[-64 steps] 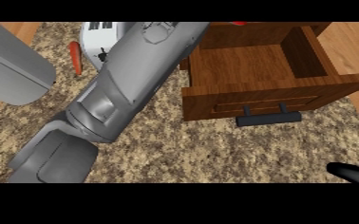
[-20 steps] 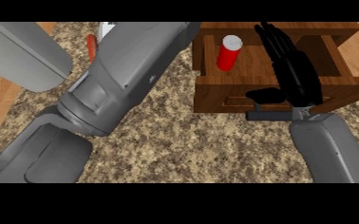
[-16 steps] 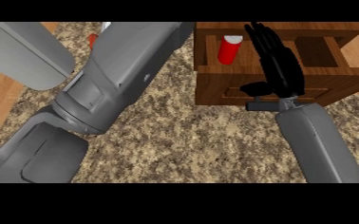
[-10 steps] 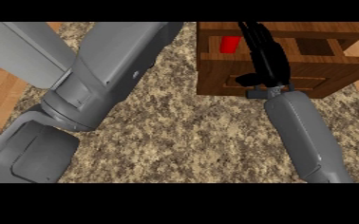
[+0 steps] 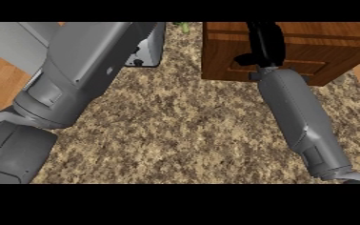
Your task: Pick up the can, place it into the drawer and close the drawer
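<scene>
The wooden drawer (image 5: 309, 52) stands at the upper right of the head view with its front panel facing me; none of its inside shows. The red can is hidden from view. My right hand (image 5: 264, 40) lies flat against the drawer front, fingers straight and pointing away from me, thumb out to the left. Its grey forearm (image 5: 299, 114) runs down to the lower right. My left forearm (image 5: 84, 71) fills the left side, and its hand is beyond the top edge.
A grey and white appliance (image 5: 149, 47) sits behind the left forearm on the speckled counter (image 5: 183, 124). A small green item (image 5: 184, 27) shows at the top. The counter's left edge and the wooden floor (image 5: 13, 78) lie at far left.
The drawer has slid inward under my right hand, and the red can seen inside it earlier is now out of sight. The left arm has shifted left.
</scene>
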Controlling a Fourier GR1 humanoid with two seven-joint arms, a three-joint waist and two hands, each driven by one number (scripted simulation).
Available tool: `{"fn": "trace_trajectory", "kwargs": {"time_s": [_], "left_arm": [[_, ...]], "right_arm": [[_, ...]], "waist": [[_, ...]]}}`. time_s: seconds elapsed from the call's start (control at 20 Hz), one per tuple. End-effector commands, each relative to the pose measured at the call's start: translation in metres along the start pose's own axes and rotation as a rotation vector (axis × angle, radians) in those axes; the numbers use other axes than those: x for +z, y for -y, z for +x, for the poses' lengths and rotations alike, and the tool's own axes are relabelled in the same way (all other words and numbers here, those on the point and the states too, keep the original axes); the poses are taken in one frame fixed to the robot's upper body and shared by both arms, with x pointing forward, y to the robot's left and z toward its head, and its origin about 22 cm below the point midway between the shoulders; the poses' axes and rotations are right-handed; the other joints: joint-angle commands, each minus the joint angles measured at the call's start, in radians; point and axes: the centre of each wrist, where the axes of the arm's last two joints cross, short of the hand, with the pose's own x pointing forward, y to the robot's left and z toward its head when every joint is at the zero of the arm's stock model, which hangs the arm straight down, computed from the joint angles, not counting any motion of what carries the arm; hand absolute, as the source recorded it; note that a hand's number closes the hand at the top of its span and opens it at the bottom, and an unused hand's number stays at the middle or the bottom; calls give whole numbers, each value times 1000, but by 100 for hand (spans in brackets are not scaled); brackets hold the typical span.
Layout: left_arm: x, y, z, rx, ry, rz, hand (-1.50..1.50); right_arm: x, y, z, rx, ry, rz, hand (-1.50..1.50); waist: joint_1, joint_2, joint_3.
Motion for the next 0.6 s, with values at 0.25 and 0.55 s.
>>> {"fn": "trace_trajectory", "kwargs": {"time_s": [0.25,0.55], "left_arm": [[3,-28,-6,-16,-19,-8,-150],[7,-41,-9,-8,-14,-21,-150]], "right_arm": [[-40,8,20,22,-16,-73,-150],[-58,22,19,30,15,-98,-150]], "waist": [[30,-1,0],[41,7,0]]}}
